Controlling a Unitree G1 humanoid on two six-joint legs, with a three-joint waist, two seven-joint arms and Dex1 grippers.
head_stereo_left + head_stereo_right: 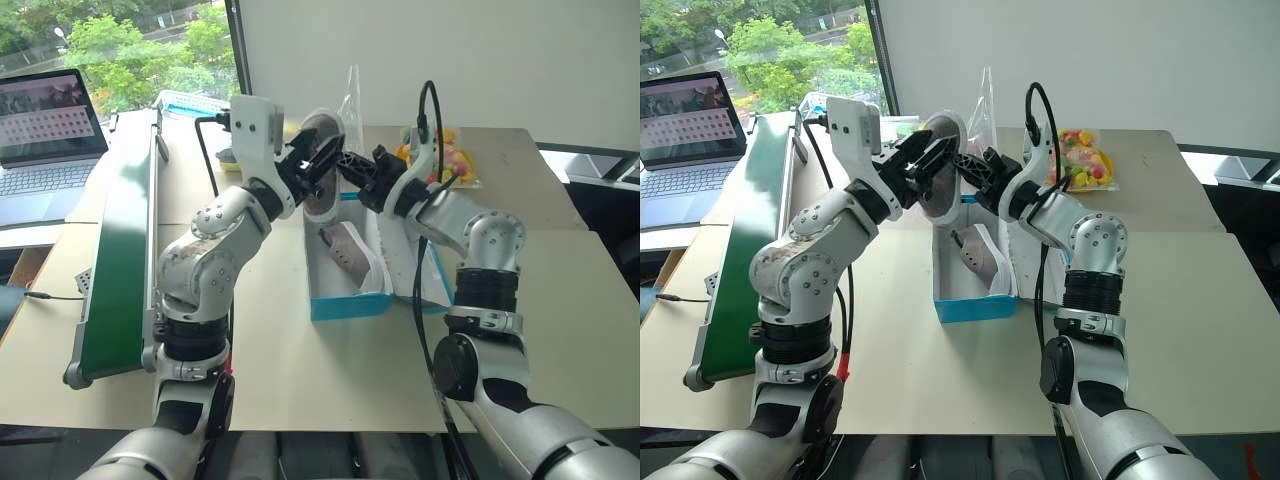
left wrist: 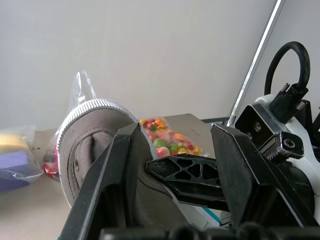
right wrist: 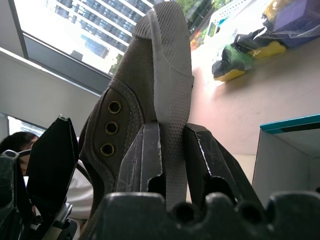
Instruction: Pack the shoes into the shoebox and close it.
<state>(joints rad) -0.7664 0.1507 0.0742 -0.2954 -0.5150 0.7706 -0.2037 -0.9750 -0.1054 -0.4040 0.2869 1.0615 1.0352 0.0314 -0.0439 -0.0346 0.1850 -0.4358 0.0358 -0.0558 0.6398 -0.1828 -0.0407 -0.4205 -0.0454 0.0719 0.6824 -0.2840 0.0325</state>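
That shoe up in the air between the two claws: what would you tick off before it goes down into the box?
1. Right claw pinches the raised shoe at its sole: ok.
2. Left claw also clamps that shoe: ok.
3. Shoe is above the open blue box: ok.
4. Other shoe already lies inside: ok.
5. Room left beside it: cannot tell.
6. Lid open, out of the way: ok.

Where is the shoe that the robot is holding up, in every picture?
Left eye view: held shoe top middle, between both grippers, above the shoebox.
Right eye view: top middle, above the box.
Left wrist view: behind the left finger.
Right wrist view: centre, sole pinched.
Shared landmark: the candy bag.
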